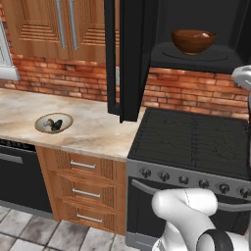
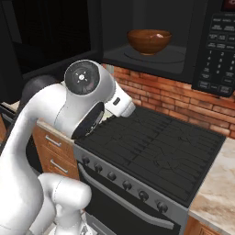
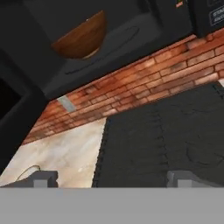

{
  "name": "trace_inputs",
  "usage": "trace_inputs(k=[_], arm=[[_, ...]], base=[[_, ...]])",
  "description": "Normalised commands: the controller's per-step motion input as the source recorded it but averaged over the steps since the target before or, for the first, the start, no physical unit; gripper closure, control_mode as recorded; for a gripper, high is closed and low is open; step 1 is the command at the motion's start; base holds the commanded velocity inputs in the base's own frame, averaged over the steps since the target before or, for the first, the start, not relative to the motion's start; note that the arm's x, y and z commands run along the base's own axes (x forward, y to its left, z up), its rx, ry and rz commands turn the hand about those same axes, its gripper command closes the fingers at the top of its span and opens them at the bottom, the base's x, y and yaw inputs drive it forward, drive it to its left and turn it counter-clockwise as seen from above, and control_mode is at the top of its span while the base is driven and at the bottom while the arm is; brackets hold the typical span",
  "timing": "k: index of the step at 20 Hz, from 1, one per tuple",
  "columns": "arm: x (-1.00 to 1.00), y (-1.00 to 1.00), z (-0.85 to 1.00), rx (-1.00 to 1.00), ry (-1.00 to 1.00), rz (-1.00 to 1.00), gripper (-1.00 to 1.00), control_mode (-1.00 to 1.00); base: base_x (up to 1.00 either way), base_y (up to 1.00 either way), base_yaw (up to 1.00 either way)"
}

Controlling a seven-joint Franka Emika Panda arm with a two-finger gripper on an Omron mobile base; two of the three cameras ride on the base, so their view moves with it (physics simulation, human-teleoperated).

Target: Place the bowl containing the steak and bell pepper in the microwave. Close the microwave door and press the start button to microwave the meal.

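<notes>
Inside microwave (image 1: 230, 54) bowl (image 1: 193, 41) sits placed; door (image 1: 128, 59) open, swung left. Fingers (image 3: 43, 178) apart, empty, over stove (image 1: 196, 142). Next: push door shut, then start.

No text can be read. The microwave (image 2: 151, 41) carries a keypad panel (image 2: 215, 50) at 3 o'clock of its open cavity, with rows of pale button markings too small and blurred to make out. A reddish display patch (image 2: 228, 4) at the panel's 12 o'clock end is likewise illegible.
</notes>
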Motion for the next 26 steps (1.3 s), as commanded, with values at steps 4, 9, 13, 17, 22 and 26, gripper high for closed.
trace_inputs(k=[4, 9, 13, 17, 22, 26], arm=[[-1.00, 0.41, 0.22, -0.66, 0.25, 0.29, -1.00, -1.00], [-0.71, 0.72, 0.02, -0.64, 0.16, 0.20, -1.00, -1.00], [-0.17, 0.98, 0.00, -0.50, 0.00, 0.12, -1.00, -1.00], [0.00, 1.00, 0.00, -0.40, -0.05, 0.05, -1.00, -1.00], [0.00, 1.00, 0.00, -0.38, -0.11, 0.00, -1.00, -1.00], [0.00, 1.00, 0.04, -0.36, -0.13, 0.00, -1.00, -1.00]], base=[[0.00, 0.00, 0.00], [0.00, 0.00, 0.00], [0.00, 0.00, 0.00], [0.00, 0.00, 0.00], [0.00, 0.00, 0.00], [0.00, 0.00, 0.00]])
